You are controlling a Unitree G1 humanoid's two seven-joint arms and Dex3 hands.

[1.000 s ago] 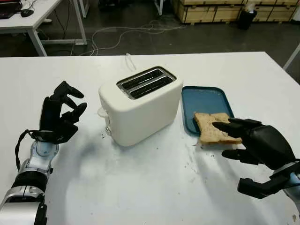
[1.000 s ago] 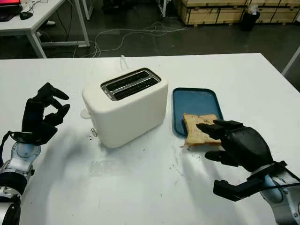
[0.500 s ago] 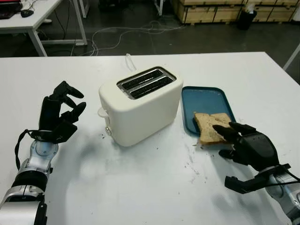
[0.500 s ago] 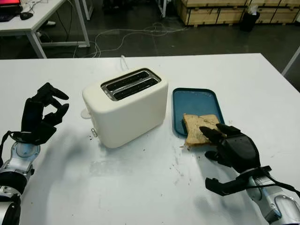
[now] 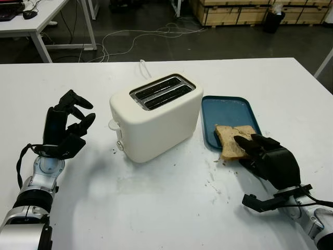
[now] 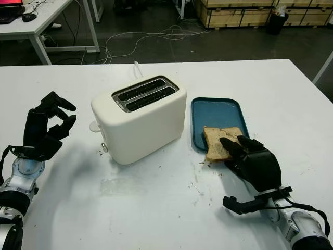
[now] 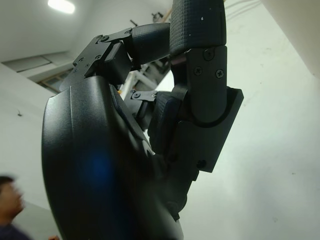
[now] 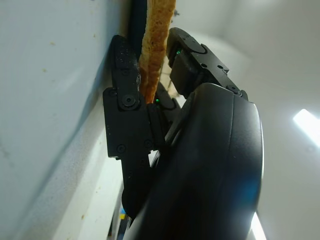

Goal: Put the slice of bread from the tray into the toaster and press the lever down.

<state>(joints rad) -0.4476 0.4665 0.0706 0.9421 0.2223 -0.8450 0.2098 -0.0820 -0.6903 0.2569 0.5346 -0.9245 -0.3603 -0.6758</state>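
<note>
Between right hand (image 5: 270, 159) fingers: bread slice (image 5: 231, 139)

Worktop (image 5: 156, 208): white, crumb-flecked near the middle.
Floor (image 5: 218, 44): dark, beyond the far edge at 12 o'clock.
Cables (image 5: 135, 36): pale loops on the floor.
Desk (image 5: 39, 21): white, at 10 o'clock.
Crates (image 5: 244, 11): wooden, at 1 o'clock.
Ceiling light (image 7: 61, 6): bright.

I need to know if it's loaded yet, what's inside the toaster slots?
The toaster slots show only dark metal guides; their depths are hidden. The bread sits at the tray edge, the right hand closing on it.
</note>
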